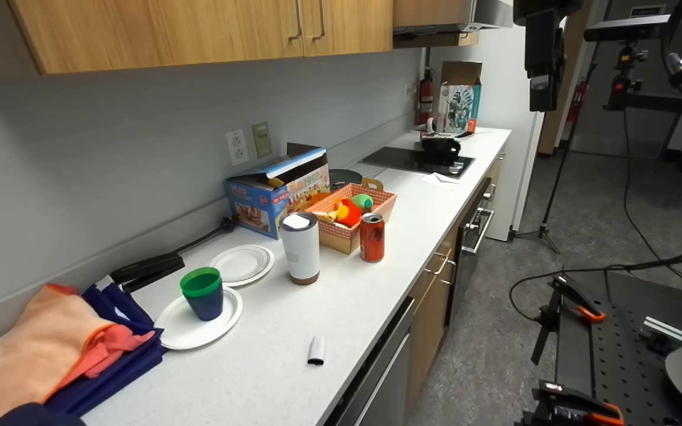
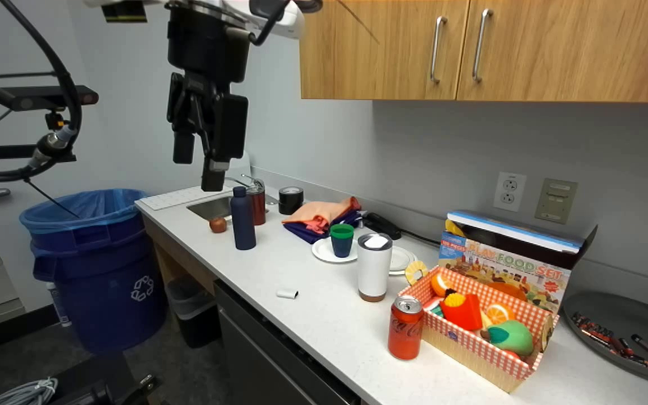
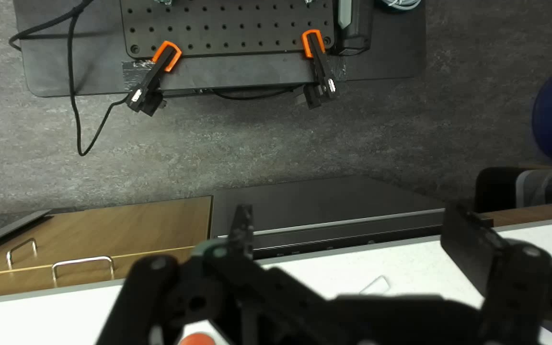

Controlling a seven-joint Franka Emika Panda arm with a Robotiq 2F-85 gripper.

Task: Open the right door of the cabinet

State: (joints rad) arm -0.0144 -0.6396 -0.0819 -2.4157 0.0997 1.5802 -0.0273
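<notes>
The cabinet is a honey-brown wall cabinet above the counter, seen in both exterior views. Its right door also shows in both exterior views, shut flush beside the matching left door. A vertical silver handle sits near the right door's lower inner corner. My gripper points down, apart from the cabinet and out in front of it. In the wrist view the jaws are wide apart with nothing between them. The cabinet is out of the wrist view.
The white counter below holds a white tumbler, a red can, a toy-food basket, a box and a dark bottle. A range hood adjoins the cabinet's far end. Cables hang near the arm.
</notes>
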